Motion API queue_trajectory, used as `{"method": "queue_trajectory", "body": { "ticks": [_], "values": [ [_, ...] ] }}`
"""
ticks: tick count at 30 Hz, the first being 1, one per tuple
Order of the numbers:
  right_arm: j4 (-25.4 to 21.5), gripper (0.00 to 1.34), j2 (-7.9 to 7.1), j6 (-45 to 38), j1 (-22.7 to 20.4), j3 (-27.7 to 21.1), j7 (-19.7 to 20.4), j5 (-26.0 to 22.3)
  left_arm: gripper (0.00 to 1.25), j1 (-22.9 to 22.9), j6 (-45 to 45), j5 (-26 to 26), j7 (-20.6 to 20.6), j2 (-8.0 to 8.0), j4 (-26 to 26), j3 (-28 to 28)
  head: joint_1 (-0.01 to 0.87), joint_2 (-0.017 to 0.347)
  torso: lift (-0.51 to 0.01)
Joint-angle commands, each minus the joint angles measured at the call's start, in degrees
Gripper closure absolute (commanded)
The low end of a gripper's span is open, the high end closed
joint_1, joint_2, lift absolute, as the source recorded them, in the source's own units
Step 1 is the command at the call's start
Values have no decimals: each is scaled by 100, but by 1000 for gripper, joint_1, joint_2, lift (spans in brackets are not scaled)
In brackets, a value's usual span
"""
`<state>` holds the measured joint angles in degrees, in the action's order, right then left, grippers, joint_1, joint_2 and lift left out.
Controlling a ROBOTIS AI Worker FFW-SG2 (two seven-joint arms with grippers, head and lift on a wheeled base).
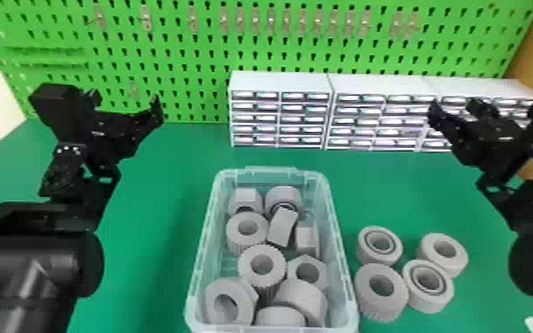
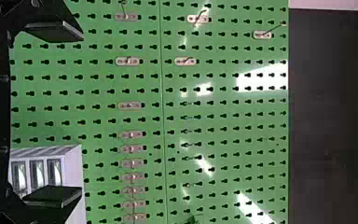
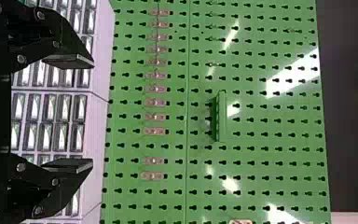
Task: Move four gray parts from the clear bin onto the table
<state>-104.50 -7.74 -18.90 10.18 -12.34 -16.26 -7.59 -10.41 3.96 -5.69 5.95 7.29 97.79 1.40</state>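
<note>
In the head view we find the clear bin (image 1: 343,274) on the green table (image 1: 155,212), and ten gray parts can be made out inside it, among them a knurled ring (image 1: 262,251), a hex nut (image 1: 208,305) and a block-like piece leaning on its edge (image 1: 281,226). Four more gray parts lie flat on the table to the right of the bin: a thick knurled ring (image 1: 367,296) just beside its wall, two bearing-like rings with dark inner grooves (image 1: 363,254) (image 1: 411,294), and a plain ring (image 1: 458,268) farthest out. Beyond the bin we have white drawer cabinets (image 1: 279,82), backed by a green pegboard (image 1: 181,102). The left gripper (image 1: 126,104) hangs above and to the left of the bin, the right gripper (image 1: 453,108) above and to its right. From the left wrist view we learn that the left gripper (image 2: 83,114) has its two fingers spread wide with nothing between them, facing the pegboard, its metal hooks (image 2: 129,61) and a cabinet's edge. The right wrist view gives us the right gripper (image 3: 92,114), fingers also well apart and holding nothing, with more of the drawers (image 3: 46,107), a row of hooks and a green ledge (image 3: 221,116) jutting from the pegboard.
</note>
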Motion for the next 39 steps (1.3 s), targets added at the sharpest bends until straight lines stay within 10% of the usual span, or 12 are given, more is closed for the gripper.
{"method": "queue_trajectory", "body": {
  "ticks": [1,39],
  "values": [
    [9,509,27,0,-16,74,0,3,124,101,-1,7,-6,-9,47,9,678,34,-50],
    [184,510,1,-114,-51,12,0,-287,127,66,17,165,-94,-53,109,-202,678,34,-50]
  ]
}}
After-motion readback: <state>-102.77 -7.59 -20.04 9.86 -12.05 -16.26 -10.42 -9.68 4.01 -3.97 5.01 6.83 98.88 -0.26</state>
